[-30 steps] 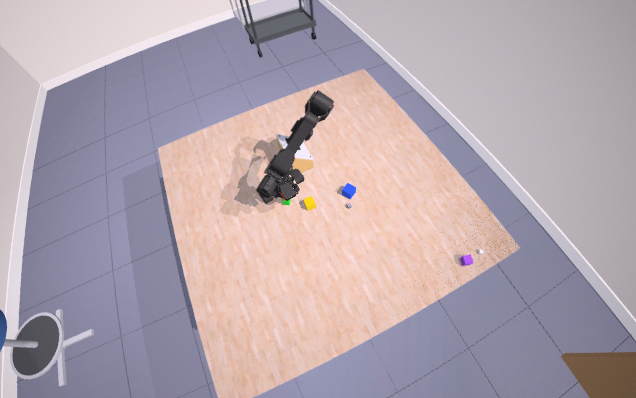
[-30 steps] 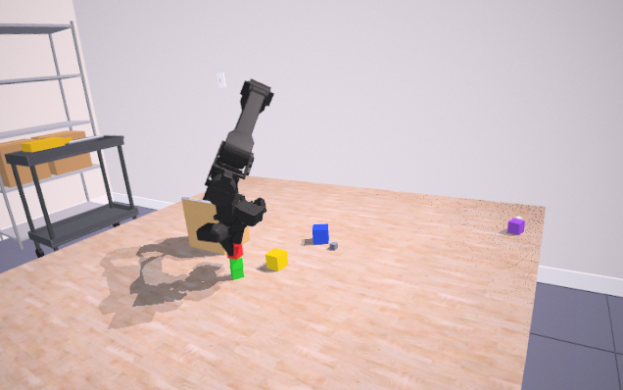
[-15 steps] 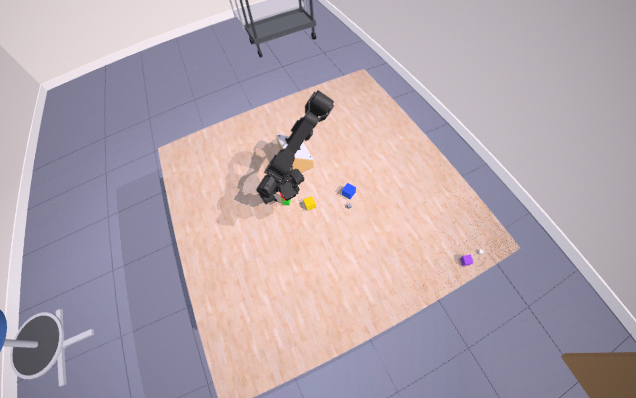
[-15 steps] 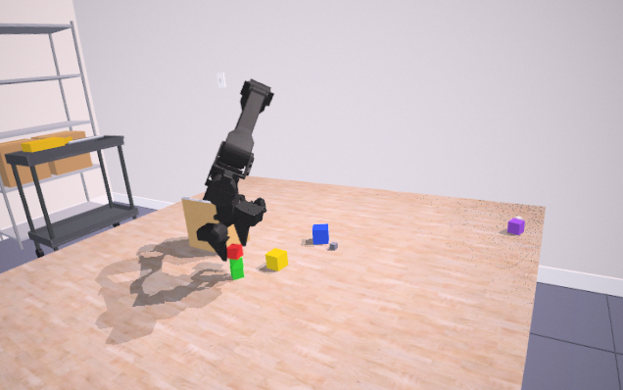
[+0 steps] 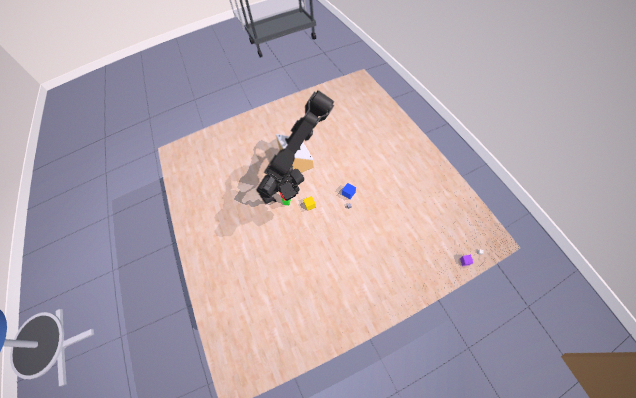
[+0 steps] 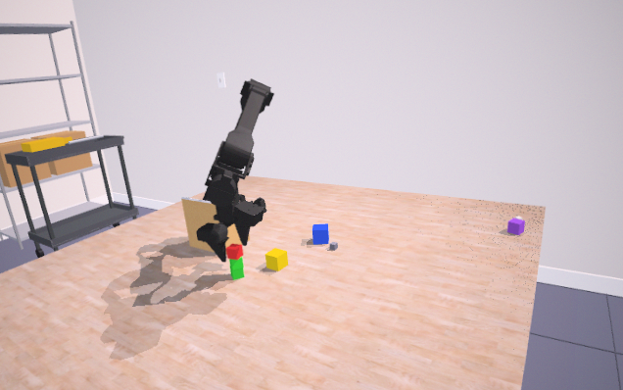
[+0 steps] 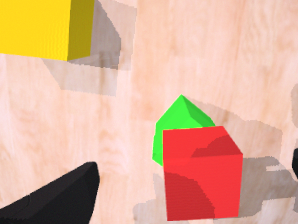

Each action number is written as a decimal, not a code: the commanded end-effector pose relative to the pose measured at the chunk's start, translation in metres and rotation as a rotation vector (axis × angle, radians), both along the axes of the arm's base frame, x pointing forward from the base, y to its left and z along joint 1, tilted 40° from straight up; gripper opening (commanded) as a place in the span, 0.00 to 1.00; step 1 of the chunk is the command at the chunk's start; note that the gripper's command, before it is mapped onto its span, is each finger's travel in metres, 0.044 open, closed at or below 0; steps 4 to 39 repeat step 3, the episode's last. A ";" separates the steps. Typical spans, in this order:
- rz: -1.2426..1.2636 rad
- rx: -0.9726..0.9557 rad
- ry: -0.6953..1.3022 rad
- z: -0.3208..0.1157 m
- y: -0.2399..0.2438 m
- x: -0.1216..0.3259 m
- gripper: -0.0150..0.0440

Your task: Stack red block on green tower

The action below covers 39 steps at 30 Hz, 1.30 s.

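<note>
The green tower [image 6: 237,268] [image 7: 175,116] [image 5: 286,202] stands upright on the table, two green blocks high. The red block [image 6: 235,252] [image 7: 202,187] sits on top of it, roughly level and turned relative to the green blocks. In the wrist view it covers part of the green. My gripper [image 6: 234,251] [image 7: 196,165] is open, with one finger on each side of the red block and a gap between them in the wrist view. In the top view the arm hides most of the red block.
A yellow block [image 5: 309,203] [image 6: 276,260] [image 7: 35,27] stands close beside the tower. Farther off are a blue block [image 5: 349,191] [image 6: 320,234], a small grey cube [image 5: 348,205] [image 6: 333,246] and a purple block [image 5: 466,260] [image 6: 515,226]. A tan panel [image 5: 303,164] [image 6: 196,218] stands behind the gripper.
</note>
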<state>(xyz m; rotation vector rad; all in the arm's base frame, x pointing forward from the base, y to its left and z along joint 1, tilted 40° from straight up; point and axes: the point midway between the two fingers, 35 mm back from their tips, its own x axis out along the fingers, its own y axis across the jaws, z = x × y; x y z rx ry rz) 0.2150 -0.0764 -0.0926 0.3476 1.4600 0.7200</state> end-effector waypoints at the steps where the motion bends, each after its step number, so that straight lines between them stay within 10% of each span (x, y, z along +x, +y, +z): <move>1: 0.000 0.000 0.000 0.000 0.000 0.000 1.00; 39: 0.000 0.000 0.000 0.000 0.000 0.000 1.00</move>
